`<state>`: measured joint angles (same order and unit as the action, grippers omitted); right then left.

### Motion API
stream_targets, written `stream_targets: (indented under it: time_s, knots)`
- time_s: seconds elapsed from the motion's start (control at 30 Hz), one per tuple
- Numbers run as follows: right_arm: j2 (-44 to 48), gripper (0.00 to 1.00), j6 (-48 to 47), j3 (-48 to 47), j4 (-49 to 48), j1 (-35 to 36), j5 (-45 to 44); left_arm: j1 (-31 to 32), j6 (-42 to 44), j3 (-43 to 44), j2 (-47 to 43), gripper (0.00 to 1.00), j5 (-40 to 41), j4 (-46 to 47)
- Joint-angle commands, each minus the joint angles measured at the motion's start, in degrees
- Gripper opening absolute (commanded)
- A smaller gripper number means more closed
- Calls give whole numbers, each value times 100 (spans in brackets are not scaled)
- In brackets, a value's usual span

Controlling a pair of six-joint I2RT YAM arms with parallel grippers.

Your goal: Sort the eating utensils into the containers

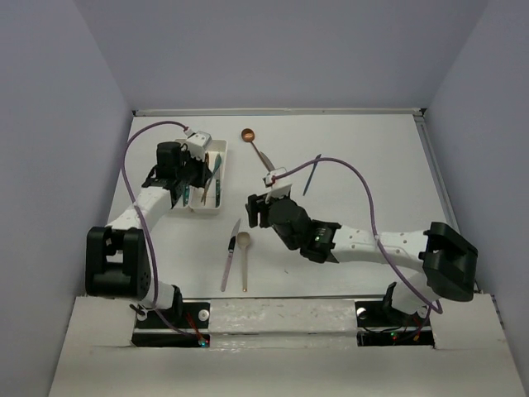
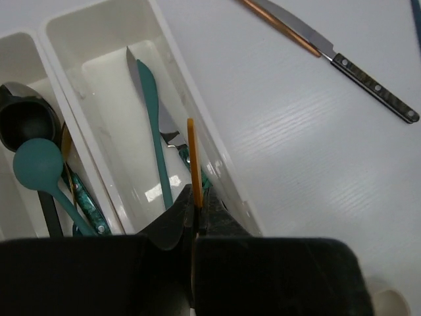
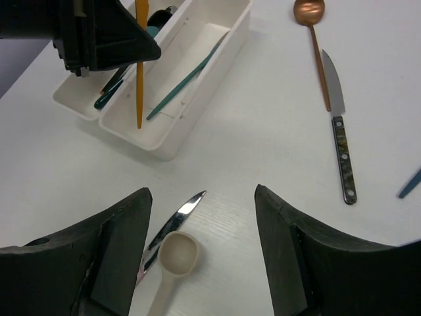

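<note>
The left gripper is pinching a thin orange utensil tight between its two fingers. The orange utensil is seen from its edge, so I cannot tell if it is a knife or a spoon. It hangs over the knife tray with its free end pointing down into it. I cannot tell if it touches the bottom. In that tray lie a teal knife and a second knife just beside it, partly hidden. The spoon tray sits right against the knife tray, on its left side. It holds a black spoon, a teal spoon and a few more handles. The right gripper is near the middle of the white table. Its fingers are spread wide apart and there is nothing in them. Under it on the table lie a beige spoon and a shiny knife, close together. Farther away, a copper spoon and a dark-handled knife lie just beside each other. A teal piece peeks in at the edge of the right wrist view.
</note>
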<state>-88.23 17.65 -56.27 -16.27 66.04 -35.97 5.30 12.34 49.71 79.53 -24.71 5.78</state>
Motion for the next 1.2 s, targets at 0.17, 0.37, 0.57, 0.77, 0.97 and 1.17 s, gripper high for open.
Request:
stream_targets:
  time_s: [0.17,0.37,0.57,0.77,0.97,1.17]
  knots:
    - [710,69,704,696,484,-56,-508,6,120,1005,1284,0,397,249]
    - [798,70,889,837,722,-56,-596,-3,23,1269,1777,22,388,11]
    - [684,74,1486,670,1582,-187,-693,-11,41,1330,1610,58,677,-112]
    - [438,70,2006,319,2629,-1600,403,-20,-30,1348,1356,63,748,-200]
    - [-639,68,1445,-1249,3733,-3051,1171,-29,-30,1112,741,65,608,-227]
    - [-2301,68,1109,-2984,4676,-3598,1417,-73,137,584,-24,69,529,-200]
